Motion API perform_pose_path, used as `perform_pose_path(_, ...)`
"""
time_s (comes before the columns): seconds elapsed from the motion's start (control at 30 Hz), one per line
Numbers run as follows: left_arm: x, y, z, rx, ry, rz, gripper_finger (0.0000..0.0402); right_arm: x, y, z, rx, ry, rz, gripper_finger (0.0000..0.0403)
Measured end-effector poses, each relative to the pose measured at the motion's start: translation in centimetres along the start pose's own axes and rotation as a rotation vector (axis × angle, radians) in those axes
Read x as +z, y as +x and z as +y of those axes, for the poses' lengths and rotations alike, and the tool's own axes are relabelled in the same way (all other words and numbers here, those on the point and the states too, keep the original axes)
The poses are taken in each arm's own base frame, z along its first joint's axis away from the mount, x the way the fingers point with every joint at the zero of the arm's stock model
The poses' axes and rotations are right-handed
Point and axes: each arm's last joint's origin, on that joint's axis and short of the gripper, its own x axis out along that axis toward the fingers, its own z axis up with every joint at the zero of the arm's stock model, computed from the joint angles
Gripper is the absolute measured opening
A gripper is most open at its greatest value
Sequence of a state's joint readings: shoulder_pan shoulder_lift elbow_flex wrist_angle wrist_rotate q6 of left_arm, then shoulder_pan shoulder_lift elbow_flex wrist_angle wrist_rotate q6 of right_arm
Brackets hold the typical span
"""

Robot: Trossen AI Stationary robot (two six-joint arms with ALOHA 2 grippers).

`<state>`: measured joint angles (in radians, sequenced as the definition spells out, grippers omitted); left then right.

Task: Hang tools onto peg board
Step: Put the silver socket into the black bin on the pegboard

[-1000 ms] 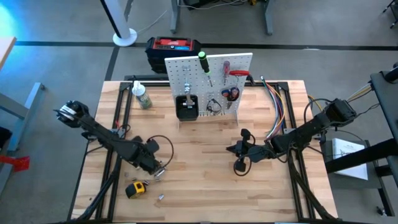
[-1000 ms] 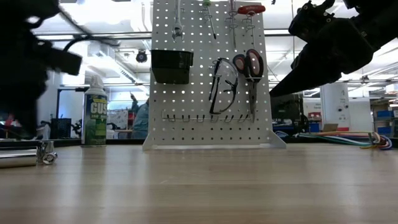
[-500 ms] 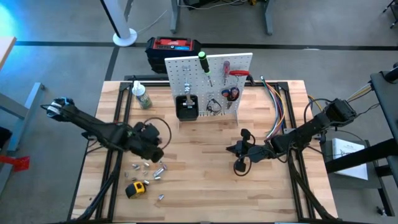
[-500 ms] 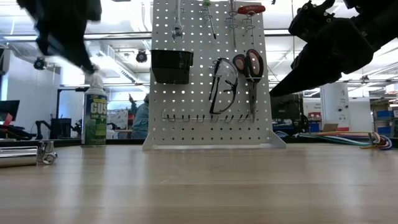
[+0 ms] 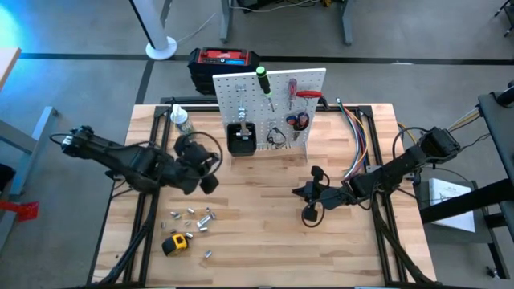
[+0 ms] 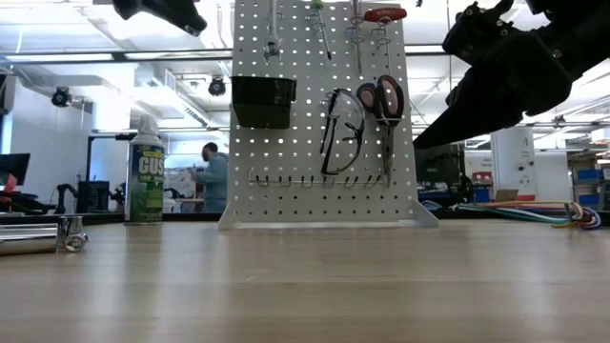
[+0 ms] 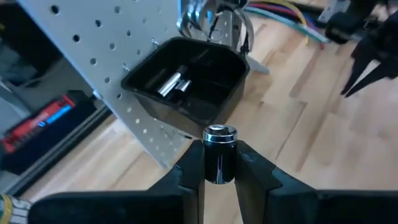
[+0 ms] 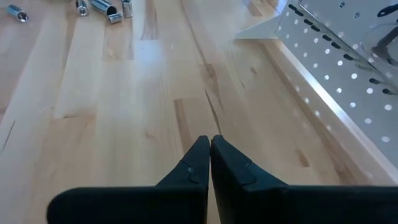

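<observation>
Two grippers | left gripper clamps a silver socket (near black bin) | right gripper closed, empty

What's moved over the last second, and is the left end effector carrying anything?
The left end effector rose from the loose sockets near the tape measure toward the peg board's black bin, gripping a silver socket. The right end effector stayed shut and parked.

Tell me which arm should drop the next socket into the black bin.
Left. The left pincer is shut on a silver socket and hangs near the black bin on the peg board. The right pincer is shut, empty, low over the table, farther off.
</observation>
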<state>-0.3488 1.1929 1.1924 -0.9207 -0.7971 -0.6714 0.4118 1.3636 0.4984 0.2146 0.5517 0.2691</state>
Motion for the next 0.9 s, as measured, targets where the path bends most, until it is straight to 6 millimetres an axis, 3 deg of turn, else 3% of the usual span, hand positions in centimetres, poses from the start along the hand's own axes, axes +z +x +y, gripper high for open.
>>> perform_pose_path(0.13,0.4,1.4,-0.4,0.046,0.058,0.025,0.0043,0.1,0.0,0.0,-0.007,-0.026,-0.006,0.0000)
perform_pose_path(0.3,1.5,3.3,0.6,0.092,0.064,0.041,0.0043,0.1,0.0,0.0,-0.008,0.005,-0.010,0.0000)
perform_pose_path(0.63,4.2,6.6,2.1,-0.089,-0.012,0.027,0.0045,0.1,0.0,0.0,-0.007,0.021,-0.007,0.0000)
perform_pose_path(0.73,4.0,7.7,2.0,-0.090,-0.037,0.065,0.0085,0.0,0.0,0.0,-0.007,0.020,-0.006,0.0000)
perform_pose_path(0.9,3.7,8.7,1.7,-0.063,-0.009,0.090,0.0193,0.0,0.0,0.0,-0.007,0.021,-0.005,0.0000)
